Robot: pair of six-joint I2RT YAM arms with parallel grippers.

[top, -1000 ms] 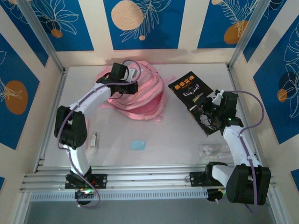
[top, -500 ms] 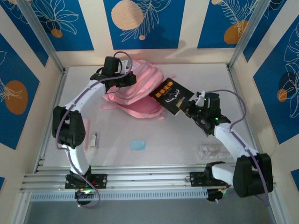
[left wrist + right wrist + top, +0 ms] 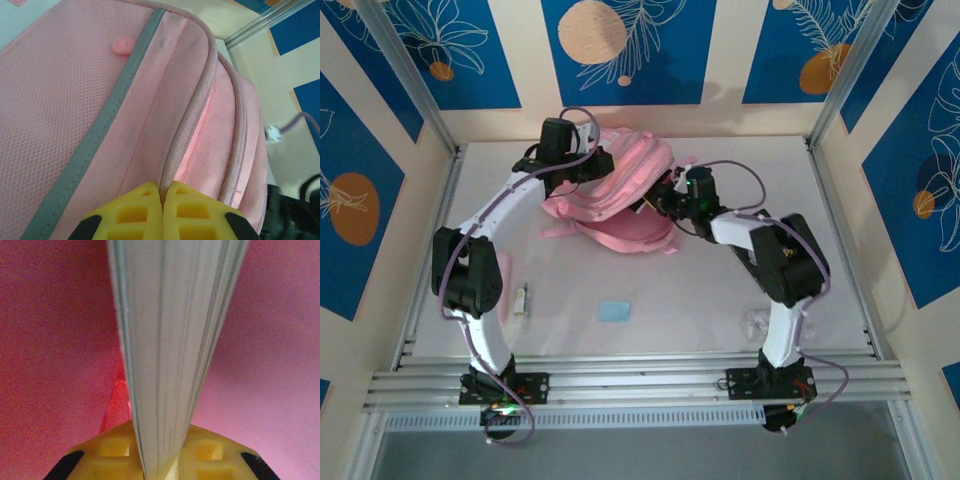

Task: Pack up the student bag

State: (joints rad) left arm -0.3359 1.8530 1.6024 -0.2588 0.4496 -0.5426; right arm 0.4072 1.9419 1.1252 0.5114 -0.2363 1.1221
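We note left claw [image 3: 161, 194] pinched tight on bag [image 3: 620, 190] rim — right claw [image 3: 159, 442] clamps book [image 3: 170, 330] inside the bag.

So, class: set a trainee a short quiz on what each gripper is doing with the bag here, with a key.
1. True or false: the left gripper is open.
2. Which part of the bag does it pinch? A a strap; B the rim of the opening; C a grey stripe.
3. Missing word: the right gripper holds a ____ inside the bag.
Key: 1 false; 2 B; 3 book.
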